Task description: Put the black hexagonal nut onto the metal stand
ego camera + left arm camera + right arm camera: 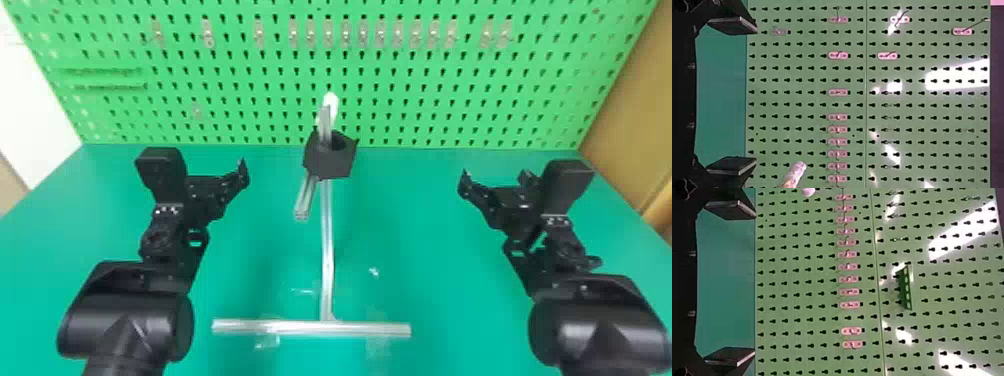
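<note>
While the black left gripper (216, 180) and right gripper (496, 181) gape, the black hexagonal nut (329, 162), between and apart from both, rings the silvery metal stand (327, 240), bore axis upward.

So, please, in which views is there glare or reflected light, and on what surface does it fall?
Head view: small pale glints on the green table, around the lower part of the metal stand; left wrist view: a broad white reflection and smaller bright patches on the pegboard; right wrist view: white streaks on the pegboard too, one bright patch beside the green bracket.
</note>
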